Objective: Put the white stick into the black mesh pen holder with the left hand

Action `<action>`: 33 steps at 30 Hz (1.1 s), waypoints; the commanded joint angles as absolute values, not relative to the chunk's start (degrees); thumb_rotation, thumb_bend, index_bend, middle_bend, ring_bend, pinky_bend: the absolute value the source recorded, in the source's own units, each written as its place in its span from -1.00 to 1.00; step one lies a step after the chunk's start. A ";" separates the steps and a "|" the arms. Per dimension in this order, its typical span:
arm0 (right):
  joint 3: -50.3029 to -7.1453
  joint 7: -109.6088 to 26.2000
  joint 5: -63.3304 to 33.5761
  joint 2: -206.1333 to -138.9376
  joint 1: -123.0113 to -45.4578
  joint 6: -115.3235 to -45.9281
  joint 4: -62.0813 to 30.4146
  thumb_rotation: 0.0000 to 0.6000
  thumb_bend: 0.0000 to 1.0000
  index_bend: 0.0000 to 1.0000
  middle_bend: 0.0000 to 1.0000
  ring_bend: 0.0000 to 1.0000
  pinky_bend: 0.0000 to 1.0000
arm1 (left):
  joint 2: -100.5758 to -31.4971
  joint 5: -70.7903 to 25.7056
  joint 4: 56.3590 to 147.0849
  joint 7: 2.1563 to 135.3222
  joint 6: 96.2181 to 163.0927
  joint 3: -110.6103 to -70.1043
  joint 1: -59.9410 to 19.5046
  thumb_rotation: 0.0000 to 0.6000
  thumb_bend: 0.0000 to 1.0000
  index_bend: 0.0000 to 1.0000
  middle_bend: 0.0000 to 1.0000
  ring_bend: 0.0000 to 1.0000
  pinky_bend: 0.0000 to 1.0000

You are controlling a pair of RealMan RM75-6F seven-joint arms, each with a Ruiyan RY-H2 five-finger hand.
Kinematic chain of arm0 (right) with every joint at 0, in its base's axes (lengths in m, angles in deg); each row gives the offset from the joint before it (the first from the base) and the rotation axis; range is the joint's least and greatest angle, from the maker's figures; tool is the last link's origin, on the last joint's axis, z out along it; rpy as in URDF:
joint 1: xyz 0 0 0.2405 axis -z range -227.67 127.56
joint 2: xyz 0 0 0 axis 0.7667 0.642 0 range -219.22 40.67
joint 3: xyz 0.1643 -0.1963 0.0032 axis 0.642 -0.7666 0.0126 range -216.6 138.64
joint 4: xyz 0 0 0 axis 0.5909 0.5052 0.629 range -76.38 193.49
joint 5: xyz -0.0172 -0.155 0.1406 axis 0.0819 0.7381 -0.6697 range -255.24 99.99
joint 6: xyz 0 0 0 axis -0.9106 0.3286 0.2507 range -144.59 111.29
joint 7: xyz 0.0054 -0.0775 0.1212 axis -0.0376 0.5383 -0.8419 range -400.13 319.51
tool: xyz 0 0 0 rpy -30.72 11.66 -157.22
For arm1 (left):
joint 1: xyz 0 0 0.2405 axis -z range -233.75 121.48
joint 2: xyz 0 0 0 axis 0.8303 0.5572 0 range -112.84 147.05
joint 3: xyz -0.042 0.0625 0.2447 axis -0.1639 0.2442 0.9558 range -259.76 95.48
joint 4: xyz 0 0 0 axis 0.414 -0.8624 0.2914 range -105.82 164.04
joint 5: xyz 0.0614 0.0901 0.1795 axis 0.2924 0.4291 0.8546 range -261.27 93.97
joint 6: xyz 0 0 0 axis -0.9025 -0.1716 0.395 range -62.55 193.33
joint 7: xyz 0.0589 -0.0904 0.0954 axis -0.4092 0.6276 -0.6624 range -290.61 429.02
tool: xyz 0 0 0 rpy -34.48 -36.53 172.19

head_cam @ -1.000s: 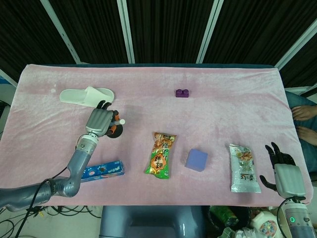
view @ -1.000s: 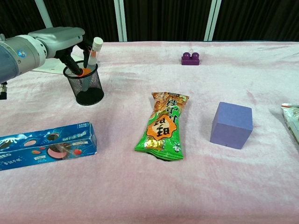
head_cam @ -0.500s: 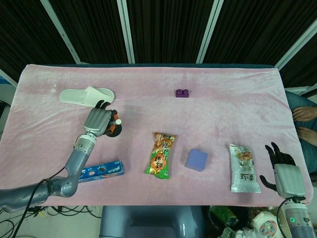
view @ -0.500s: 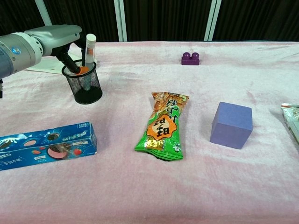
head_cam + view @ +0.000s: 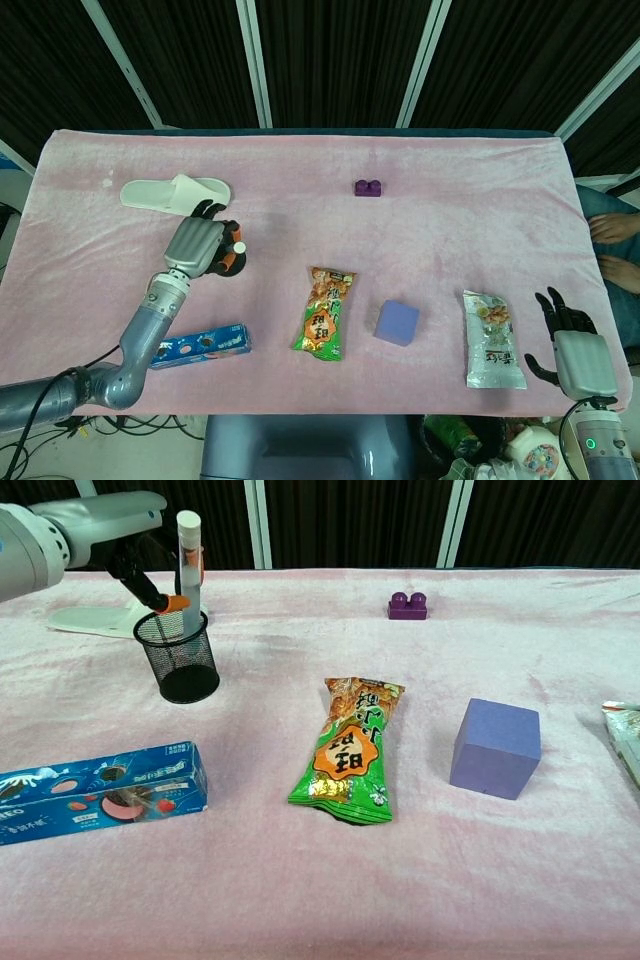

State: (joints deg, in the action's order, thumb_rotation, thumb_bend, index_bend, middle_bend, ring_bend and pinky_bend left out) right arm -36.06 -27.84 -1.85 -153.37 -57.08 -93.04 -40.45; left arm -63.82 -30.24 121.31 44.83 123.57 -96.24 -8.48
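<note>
The black mesh pen holder [image 5: 183, 662] [image 5: 233, 267] stands upright on the pink cloth at the left. Over it the white stick [image 5: 188, 568] [image 5: 239, 247] is vertical, its lower end at the holder's rim or just inside. My left hand [image 5: 95, 530] [image 5: 200, 242] is above and left of the holder, pinching the stick between orange-tipped fingertips [image 5: 176, 603]. My right hand [image 5: 570, 338] hovers at the table's near right edge with fingers spread, holding nothing.
A white slipper [image 5: 175, 192] lies behind the holder. A blue biscuit box [image 5: 98, 790], a green snack bag [image 5: 350, 748], a purple cube [image 5: 495, 746], a white snack bag [image 5: 492, 339] and a small purple brick [image 5: 408, 605] lie across the cloth.
My left hand has risen with the stick. The stick went from leaning in the holder to upright and sits higher. The right hand has not moved.
</note>
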 commanded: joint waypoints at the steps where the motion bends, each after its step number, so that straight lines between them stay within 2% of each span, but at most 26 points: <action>1: -36.08 -27.73 -1.87 -153.44 -57.07 -93.06 -40.48 1.00 -0.65 -0.98 -0.97 -0.64 -0.68 | -60.67 -28.19 125.66 45.94 125.26 -97.13 -9.42 1.00 -0.21 0.16 0.05 -0.74 -0.82; 5: -36.07 -27.33 -2.14 -153.61 -57.02 -93.13 -40.67 1.00 -0.65 -0.98 -0.97 -0.64 -0.68 | -56.52 -20.64 131.26 50.41 128.83 -97.06 -12.04 1.00 -0.21 0.16 0.05 -0.74 -0.82; 9: -35.99 -27.11 -2.42 -153.64 -57.05 -93.08 -40.82 1.00 -0.65 -0.98 -0.97 -0.64 -0.68 | -55.49 -14.63 131.13 53.27 131.04 -96.27 -13.32 1.00 -0.21 0.16 0.06 -0.74 -0.79; 16: -35.90 -26.62 -2.95 -153.85 -57.08 -93.00 -41.00 1.00 -0.65 -0.98 -0.97 -0.64 -0.68 | -58.71 2.19 119.22 50.64 138.96 -93.18 -13.36 1.00 -0.21 0.17 0.06 -0.74 -0.74; 23: -35.76 -26.95 -3.33 -153.71 -57.17 -92.72 -41.17 1.00 -0.65 -0.98 -0.97 -0.64 -0.68 | -63.65 11.80 107.89 43.77 146.09 -92.98 -12.30 1.00 -0.21 0.19 0.07 -0.74 -0.74; 27: -35.90 -26.99 -3.21 -153.71 -57.37 -92.27 -41.13 1.00 -0.65 -0.98 -0.97 -0.64 -0.68 | -64.68 13.75 105.40 39.78 146.64 -92.83 -11.80 1.00 -0.21 0.21 0.09 -0.73 -0.72; 33: -35.83 -27.24 -3.38 -153.67 -57.53 -91.97 -40.98 1.00 -0.65 -0.98 -0.97 -0.64 -0.68 | -65.17 8.36 109.80 43.21 143.06 -94.00 -12.16 1.00 -0.21 0.23 0.10 -0.72 -0.71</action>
